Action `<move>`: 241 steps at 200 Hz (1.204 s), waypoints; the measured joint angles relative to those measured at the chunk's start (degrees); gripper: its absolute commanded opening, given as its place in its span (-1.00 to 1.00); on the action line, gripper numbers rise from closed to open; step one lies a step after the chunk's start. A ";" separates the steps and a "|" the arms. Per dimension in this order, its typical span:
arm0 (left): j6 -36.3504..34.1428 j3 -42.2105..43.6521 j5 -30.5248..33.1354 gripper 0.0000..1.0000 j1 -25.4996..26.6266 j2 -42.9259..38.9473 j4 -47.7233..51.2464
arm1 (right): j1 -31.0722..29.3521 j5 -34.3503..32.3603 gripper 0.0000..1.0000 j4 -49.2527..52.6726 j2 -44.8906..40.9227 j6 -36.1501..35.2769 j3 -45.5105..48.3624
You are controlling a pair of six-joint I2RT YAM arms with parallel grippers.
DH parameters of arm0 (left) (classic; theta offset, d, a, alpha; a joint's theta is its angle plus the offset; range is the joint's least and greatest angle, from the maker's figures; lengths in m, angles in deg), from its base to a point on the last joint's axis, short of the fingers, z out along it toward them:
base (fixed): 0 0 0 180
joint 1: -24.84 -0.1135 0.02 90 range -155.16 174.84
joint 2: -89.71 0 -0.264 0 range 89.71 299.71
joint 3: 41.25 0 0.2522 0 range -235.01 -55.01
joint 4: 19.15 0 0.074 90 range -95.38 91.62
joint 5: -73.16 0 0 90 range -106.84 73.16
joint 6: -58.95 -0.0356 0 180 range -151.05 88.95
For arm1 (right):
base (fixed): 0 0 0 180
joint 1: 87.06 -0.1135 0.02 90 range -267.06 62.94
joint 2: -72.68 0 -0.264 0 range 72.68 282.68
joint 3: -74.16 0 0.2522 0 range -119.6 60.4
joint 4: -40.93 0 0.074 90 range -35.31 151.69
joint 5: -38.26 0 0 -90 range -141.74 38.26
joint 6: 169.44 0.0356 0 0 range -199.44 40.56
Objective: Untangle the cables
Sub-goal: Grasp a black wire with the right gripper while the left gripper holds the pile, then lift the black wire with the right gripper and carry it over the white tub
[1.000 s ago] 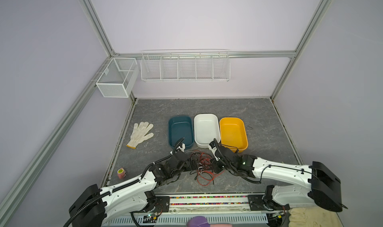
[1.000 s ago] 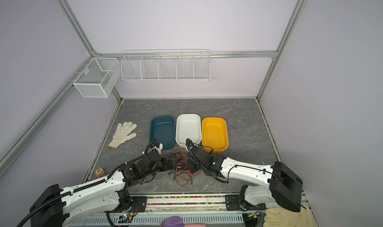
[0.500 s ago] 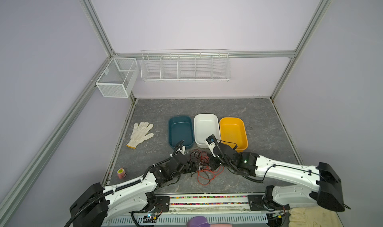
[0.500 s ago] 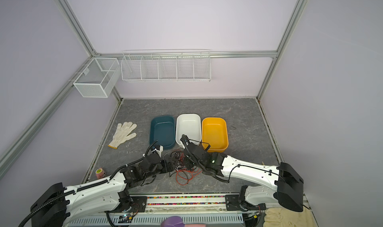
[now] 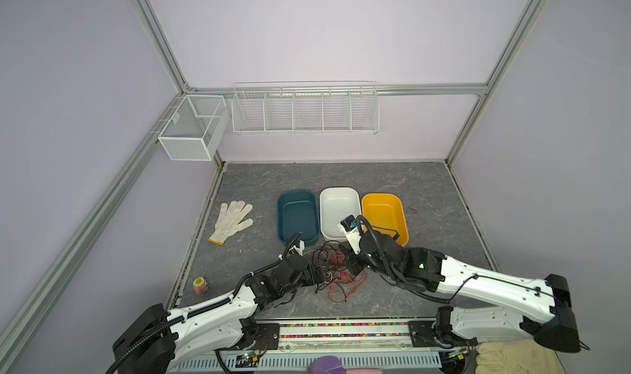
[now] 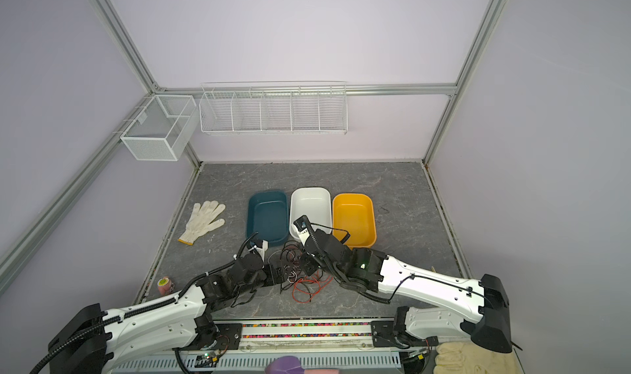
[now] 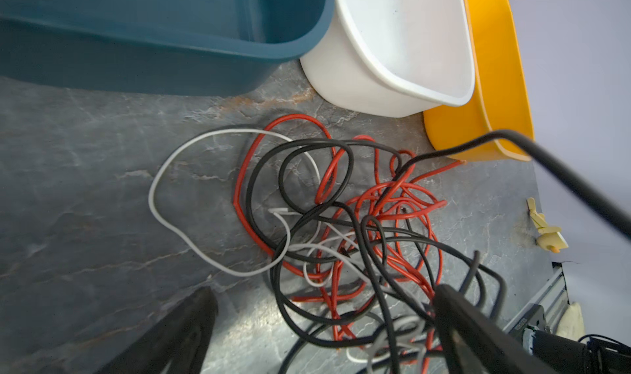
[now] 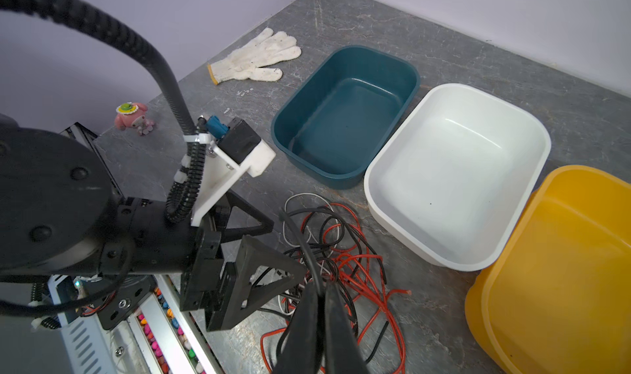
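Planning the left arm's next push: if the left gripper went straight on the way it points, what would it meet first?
Most likely the cables, which lie partly inside the open left gripper; the white bin stands beyond them. Depth is unclear.

Teal tub (image 5: 296, 215), white tub (image 5: 339, 208), yellow tub (image 5: 382, 215) — glove (image 5: 234, 218) nearby.

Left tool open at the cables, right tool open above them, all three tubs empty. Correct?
No: the right tool is shut, pinching a black cable, as the right wrist view shows. The left tool is open at the cables and all three tubs are empty.
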 measured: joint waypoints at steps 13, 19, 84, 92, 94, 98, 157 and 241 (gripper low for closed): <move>0.20 0.31 -0.02 0.98 0.00 0.00 -0.02 | 0.00 -0.22 -0.86 0.76 -0.55 -0.31 -0.72; 0.22 0.50 0.00 0.98 0.00 0.00 -0.04 | 0.00 -0.35 -0.86 1.14 -0.83 -0.48 -1.09; 0.66 1.38 -0.04 0.98 0.00 0.94 -0.31 | -0.07 -1.97 -0.86 3.58 -4.42 -2.21 -4.22; 0.66 1.38 -0.04 0.98 0.00 1.22 -0.48 | -0.07 -2.14 -0.86 3.98 -4.83 -2.40 -4.66; 0.66 1.38 -0.04 0.98 0.00 1.31 -0.50 | -0.07 -2.23 -0.86 4.13 -4.94 -2.45 -4.81; 0.66 1.38 -0.04 0.98 0.00 1.44 -0.55 | -0.07 -2.32 -0.86 4.31 -5.11 -2.54 -5.01; 0.66 1.38 -0.24 0.98 0.00 4.15 -2.23 | -0.07 -2.78 -0.86 5.55 -7.87 -3.78 -7.65; 0.63 1.40 -0.20 0.98 0.00 4.59 -2.99 | -0.07 -5.40 -0.86 5.70 -11.43 -6.05 -9.33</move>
